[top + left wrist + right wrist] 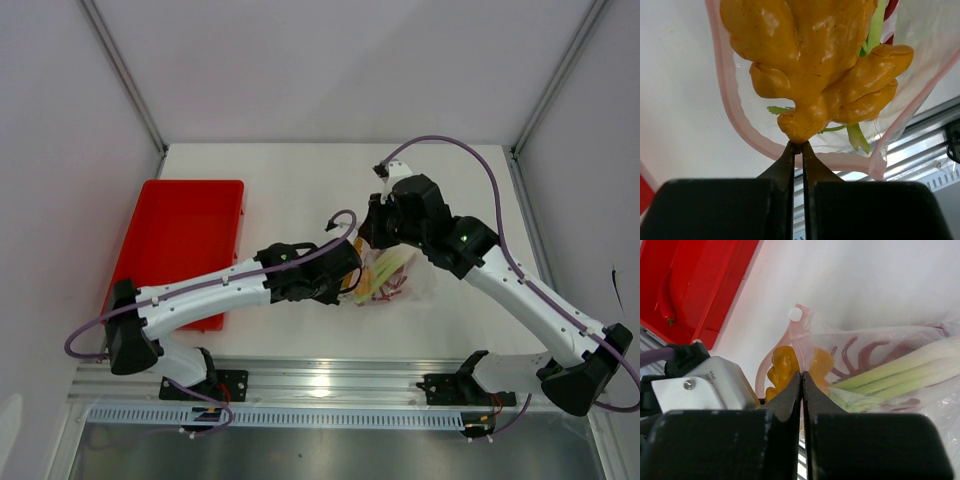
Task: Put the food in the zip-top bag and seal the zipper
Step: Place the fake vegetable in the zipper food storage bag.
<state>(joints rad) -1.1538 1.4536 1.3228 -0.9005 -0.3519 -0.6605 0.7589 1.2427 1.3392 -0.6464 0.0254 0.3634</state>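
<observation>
Table [300,180]: white; carries the red tray [180,215] and the zip-top bag [412,288].
Zip-top bag: lies to the right of the red tray, apart from it, between the two pincers.
Zipper [728,95]: pink-red strip, bowed into an open loop; the white slider [795,314] sits on the end nearer the red tray.
Food in bag: yellow-orange piece [810,65] just inside the mouth; light green stalks [890,375] and red crab [850,347] deeper in, farther from the red tray.
Food in red tray: one red chili [666,305] with a green stem.
Left pincer [797,146]: jaws fully together, clamped on the tip of the yellow-orange piece, at the mouth of the zip-top bag.
Right pincer [801,374]: jaws fully together, tips against the bag film farther from the red tray than the left pincer; whether film is pinched cannot be told.
</observation>
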